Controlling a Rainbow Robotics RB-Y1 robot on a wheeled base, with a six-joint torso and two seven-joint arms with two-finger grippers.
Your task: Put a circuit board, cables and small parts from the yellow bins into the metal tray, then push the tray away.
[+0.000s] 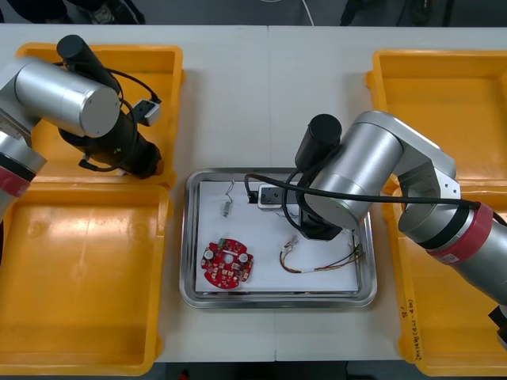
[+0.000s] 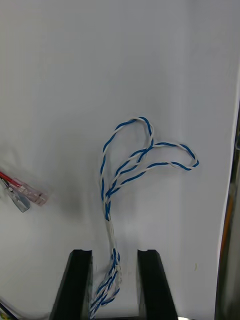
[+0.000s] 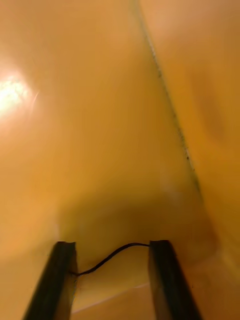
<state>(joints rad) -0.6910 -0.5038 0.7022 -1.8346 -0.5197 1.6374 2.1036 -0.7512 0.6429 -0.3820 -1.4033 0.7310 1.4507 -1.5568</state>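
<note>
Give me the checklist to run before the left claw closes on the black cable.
1. Left claw open: ok, its fingers stand apart.
2. Black cable between those fingers: ok, it runs from one finger to the other.
3. Left claw inside the far left yellow bin: ok.
4. Right claw open: ok, the gap is wider than the blue and white cable lying between its fingers.
5. Room left in the metal tray: ok, bare white shows beside the red circuit board.
6. Way into the tray free: not ok, the right arm hangs over it.
</note>
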